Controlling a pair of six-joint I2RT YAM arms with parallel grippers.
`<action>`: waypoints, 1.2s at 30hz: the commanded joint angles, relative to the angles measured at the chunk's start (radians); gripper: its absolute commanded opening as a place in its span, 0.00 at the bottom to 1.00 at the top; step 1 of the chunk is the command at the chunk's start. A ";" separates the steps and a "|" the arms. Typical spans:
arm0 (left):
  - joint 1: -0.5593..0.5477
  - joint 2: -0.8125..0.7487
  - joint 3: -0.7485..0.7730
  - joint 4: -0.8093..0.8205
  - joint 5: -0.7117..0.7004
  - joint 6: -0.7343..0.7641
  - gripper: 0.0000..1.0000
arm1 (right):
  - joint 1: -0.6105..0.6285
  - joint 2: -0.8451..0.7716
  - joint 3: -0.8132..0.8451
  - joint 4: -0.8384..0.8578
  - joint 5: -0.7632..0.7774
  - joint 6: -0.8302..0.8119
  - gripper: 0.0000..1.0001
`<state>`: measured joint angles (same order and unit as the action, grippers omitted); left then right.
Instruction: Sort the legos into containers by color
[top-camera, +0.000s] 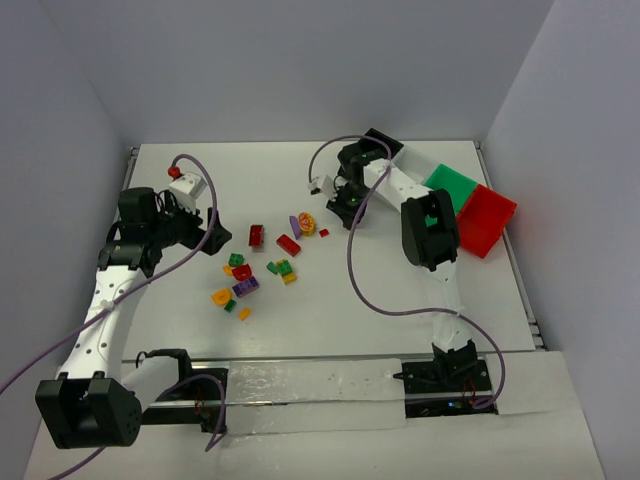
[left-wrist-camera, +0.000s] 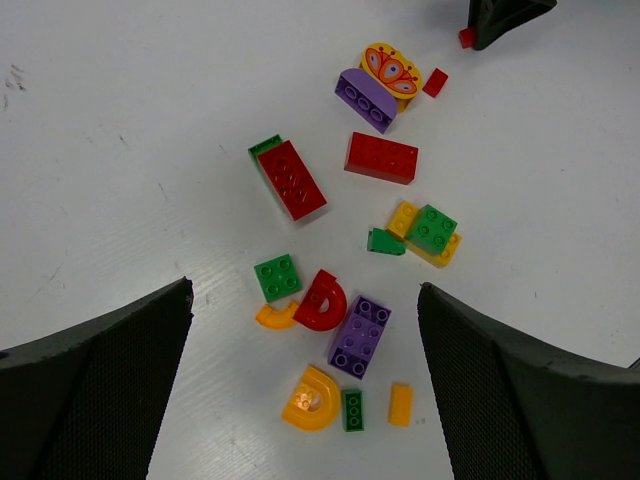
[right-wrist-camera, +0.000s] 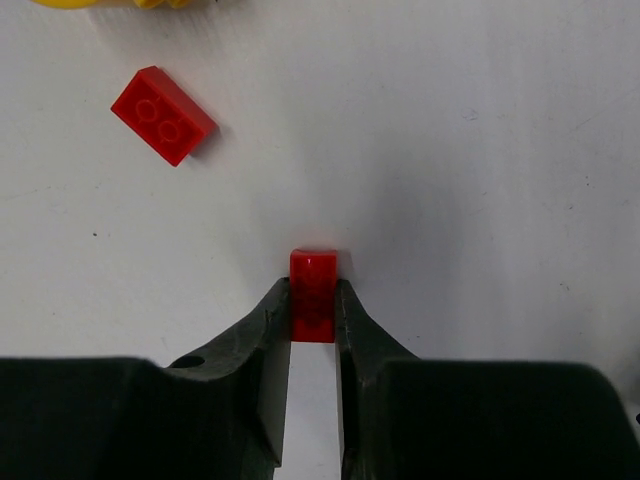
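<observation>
Shows a white table (top-camera: 330, 310) from above, with two robot arms bolted at its near edge. Places the legos (top-camera: 262, 262) near the middle, slightly left: a loose scatter of small red, green, yellow-orange and purple pieces lying on the surface. Sets the containers (top-camera: 455, 190) at the far right corner, well apart from the scatter: four open bins joined in a diagonal row, with the black bin (top-camera: 382, 138) farthest back, then the white bin (top-camera: 412, 163), the green bin (top-camera: 452, 187) and the red bin (top-camera: 487, 220) nearest the right edge. Hides part of the black and white ones behind the right arm (top-camera: 430, 235).

Finds the left gripper (left-wrist-camera: 305, 288) hovering above the scatter, spread wide and holding nothing. Between its two dark fingers, from the wrist camera:
- a long red brick (left-wrist-camera: 292, 178) near a second red brick (left-wrist-camera: 381, 157)
- a green brick (left-wrist-camera: 432, 228) sitting on a yellow brick (left-wrist-camera: 404, 215)
- a green square (left-wrist-camera: 277, 276) just beside a red arch (left-wrist-camera: 322, 300)
- a purple brick (left-wrist-camera: 360, 335) just beside that arch
- a yellow arch (left-wrist-camera: 312, 398) nearest the camera
- farther off, a purple sloped brick (left-wrist-camera: 366, 99) touching a yellow decorated piece (left-wrist-camera: 392, 70)

Finds the right gripper (right-wrist-camera: 313, 300) low over the table, just beyond that yellow piece, narrowed onto a small red piece (right-wrist-camera: 313, 272) and pinching its sides between both fingertips. Cannot tell whether that piece rests on the table or hangs just clear. Leaves a loose red brick (right-wrist-camera: 162, 115) on the table nearby, apart from the fingers.
</observation>
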<state>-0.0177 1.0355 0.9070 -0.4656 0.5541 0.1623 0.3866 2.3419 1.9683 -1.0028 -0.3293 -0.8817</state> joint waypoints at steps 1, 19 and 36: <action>0.002 -0.014 0.011 0.041 0.004 0.006 0.99 | 0.008 -0.087 -0.060 -0.017 -0.014 0.019 0.15; -0.024 0.062 0.104 0.107 -0.146 -0.153 0.99 | -0.518 -0.769 -0.439 0.143 0.113 0.470 0.00; -0.062 0.005 0.114 0.105 -0.262 -0.199 0.99 | -0.744 -0.520 -0.456 0.351 0.274 0.455 0.16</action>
<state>-0.0760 1.0909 1.0126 -0.4072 0.3389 -0.0306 -0.3362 1.7449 1.4579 -0.7179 -0.0825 -0.4388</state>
